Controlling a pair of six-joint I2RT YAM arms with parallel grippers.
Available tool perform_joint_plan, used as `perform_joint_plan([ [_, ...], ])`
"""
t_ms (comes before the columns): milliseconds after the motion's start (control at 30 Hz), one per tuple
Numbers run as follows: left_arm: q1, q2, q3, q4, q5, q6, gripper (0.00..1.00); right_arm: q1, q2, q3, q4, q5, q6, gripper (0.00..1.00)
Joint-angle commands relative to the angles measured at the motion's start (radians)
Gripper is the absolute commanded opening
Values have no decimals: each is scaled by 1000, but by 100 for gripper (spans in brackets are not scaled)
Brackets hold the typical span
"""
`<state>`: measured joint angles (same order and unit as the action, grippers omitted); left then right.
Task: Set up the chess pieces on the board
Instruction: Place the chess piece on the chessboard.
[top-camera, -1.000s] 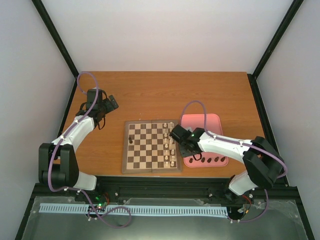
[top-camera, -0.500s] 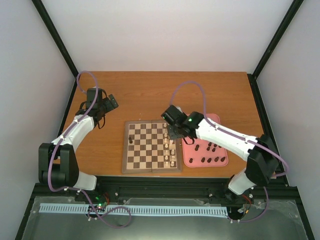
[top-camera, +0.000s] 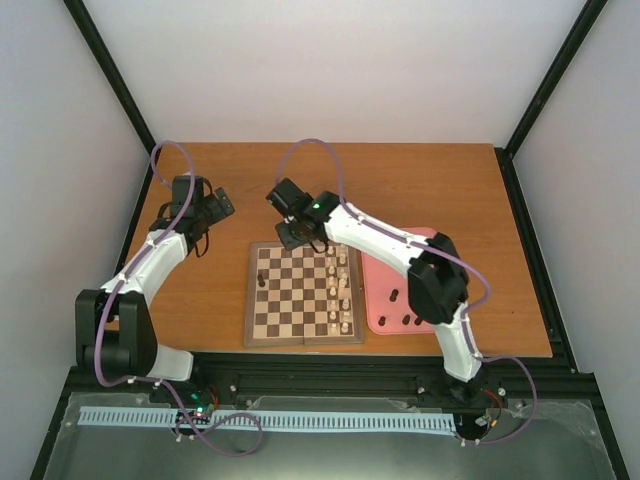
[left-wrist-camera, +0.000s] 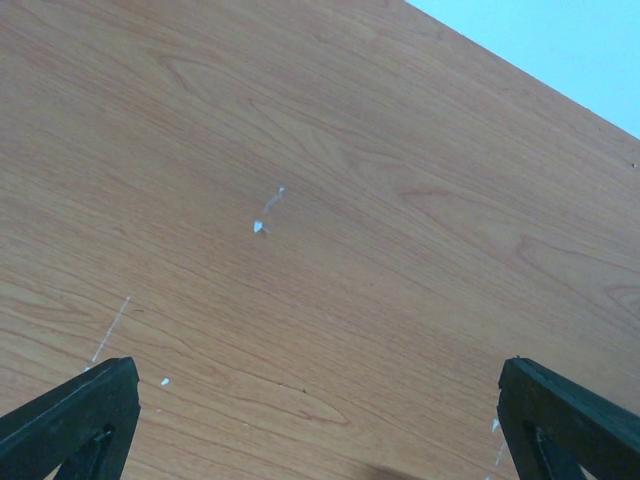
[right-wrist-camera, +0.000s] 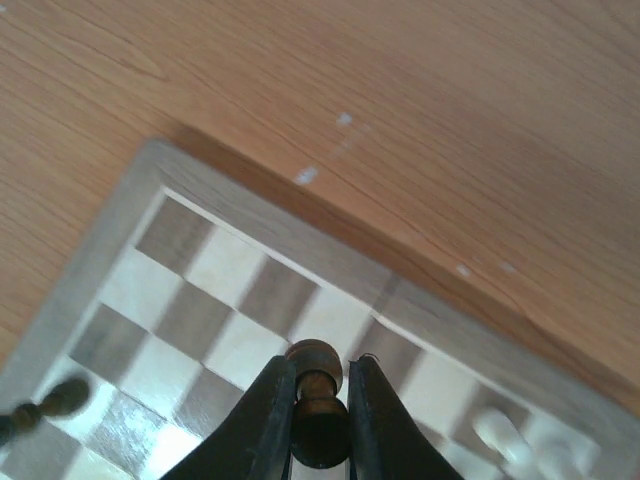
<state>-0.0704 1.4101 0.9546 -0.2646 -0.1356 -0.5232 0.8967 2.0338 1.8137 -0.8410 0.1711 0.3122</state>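
One dark piece (top-camera: 262, 278) stands on the board (top-camera: 300, 338), down-left of the right gripper (right-wrist-camera: 318, 395), which is clamped on a second dark piece (right-wrist-camera: 314, 360), upright over the board's far corner squares; can't tell if it's touching down. White pieces (top-camera: 342, 290) sit on the side behind that gripper, twd the pink tray (top-camera: 430, 240), where several dark pieces (top-camera: 405, 320) lie w/ others maybe hidden by the arm, so about half the job's left, I'd say. Left gripper (left-wrist-camera: 315, 410) hangs over the table (left-wrist-camera: 300, 200), fingers wide apart, nothing btwn them.
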Motion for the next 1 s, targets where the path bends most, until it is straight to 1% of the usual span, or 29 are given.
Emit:
perform_joint_plan([
  [0, -5, -49, 27, -17, -47, 8, 100, 14, 120, 175, -35, -92, -66, 11],
  [233, -5, -38, 37, -34, -82, 3, 100, 29, 286, 392, -80, -184, -95, 11],
  [300, -6, -34, 39, -38, -87, 3, 100, 33, 319, 431, -90, -200, -99, 11],
  [500, -5, -41, 36, -38, -103, 0, 100, 42, 389, 479, -91, -222, -107, 11],
  [967, -5, -36, 35, -36, -110, 0, 100, 42, 440, 493, -87, -234, -111, 11],
])
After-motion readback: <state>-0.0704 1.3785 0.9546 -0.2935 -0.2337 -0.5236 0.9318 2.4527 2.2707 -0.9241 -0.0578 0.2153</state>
